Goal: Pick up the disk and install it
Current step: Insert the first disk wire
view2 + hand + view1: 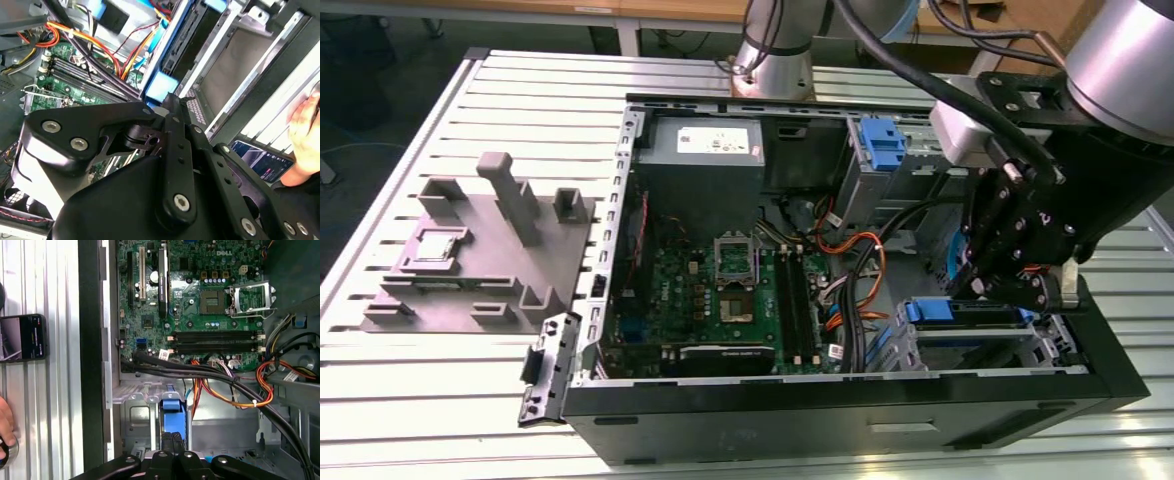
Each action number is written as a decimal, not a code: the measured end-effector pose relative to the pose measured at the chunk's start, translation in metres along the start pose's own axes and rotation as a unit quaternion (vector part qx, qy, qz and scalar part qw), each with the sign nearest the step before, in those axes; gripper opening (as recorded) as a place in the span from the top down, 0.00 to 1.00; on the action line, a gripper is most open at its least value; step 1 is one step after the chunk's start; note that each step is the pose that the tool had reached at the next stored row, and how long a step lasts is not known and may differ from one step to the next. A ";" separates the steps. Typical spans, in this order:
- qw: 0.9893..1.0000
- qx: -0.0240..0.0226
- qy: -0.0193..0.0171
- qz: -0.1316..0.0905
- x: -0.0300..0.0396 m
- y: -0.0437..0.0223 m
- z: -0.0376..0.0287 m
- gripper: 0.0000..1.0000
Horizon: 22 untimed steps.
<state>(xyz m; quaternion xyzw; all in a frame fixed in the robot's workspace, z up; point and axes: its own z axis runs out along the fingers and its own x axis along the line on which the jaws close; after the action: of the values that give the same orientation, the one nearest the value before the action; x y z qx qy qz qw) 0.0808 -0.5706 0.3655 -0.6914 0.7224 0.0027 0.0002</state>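
Disk (970,314) sits in the drive bay (981,345) at the lower right of the exterior view, blue carrier rail facing up, inside the open computer case (854,420). In the first wrist view its blue tab (171,412) shows at bottom centre, directly ahead of the gripper (172,439). Jaws drawn together, tips at the blue tab; whether they pinch it cannot be told. Motherboard (720,290) lies centre frame in the exterior view, orange and black cables (861,265) between it and the bay. Grey fixture block (480,250) rests on the slatted surface (454,400) at left. A hand (305,125) and a phone (260,157) appear at right in the second wrist view.
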 end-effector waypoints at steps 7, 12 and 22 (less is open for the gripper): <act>1.000 0.000 0.000 -0.012 -0.0005 -0.0107 0.0003 0.90; 0.998 0.000 0.000 -0.055 -0.0005 -0.0108 0.0004 0.90; 0.995 0.000 0.000 -0.105 -0.0008 -0.0143 0.0006 0.90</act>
<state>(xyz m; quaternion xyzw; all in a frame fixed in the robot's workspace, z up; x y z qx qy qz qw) 0.0952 -0.5705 0.3648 -0.7633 0.6461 0.0027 -0.0001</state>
